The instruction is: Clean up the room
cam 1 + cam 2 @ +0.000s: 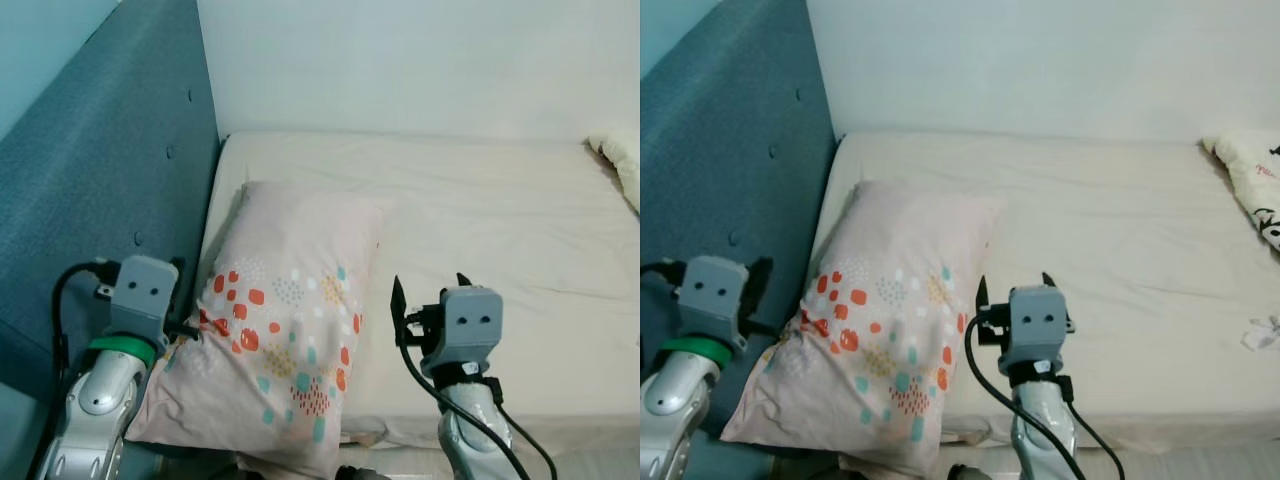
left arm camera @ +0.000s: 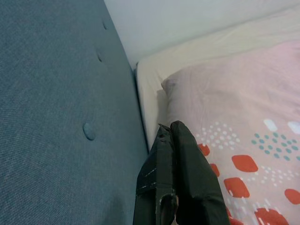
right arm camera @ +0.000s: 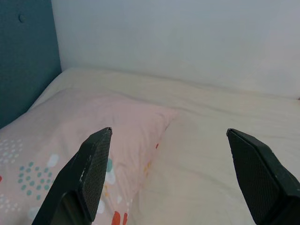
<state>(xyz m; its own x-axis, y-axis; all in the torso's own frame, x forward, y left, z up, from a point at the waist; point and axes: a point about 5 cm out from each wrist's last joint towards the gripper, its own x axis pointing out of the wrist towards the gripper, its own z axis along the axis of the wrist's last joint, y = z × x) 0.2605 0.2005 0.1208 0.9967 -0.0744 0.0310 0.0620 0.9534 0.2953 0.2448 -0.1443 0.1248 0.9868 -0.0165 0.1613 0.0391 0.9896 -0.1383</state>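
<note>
The pink patterned pillow (image 1: 285,340) lies on the bed (image 1: 500,250), against the blue headboard (image 1: 100,200). My left gripper (image 2: 176,140) has its 2 fingers pressed together on the pillow's headboard-side edge. My right gripper (image 3: 168,140) hovers spread wide, just off the pillow's other side
</note>
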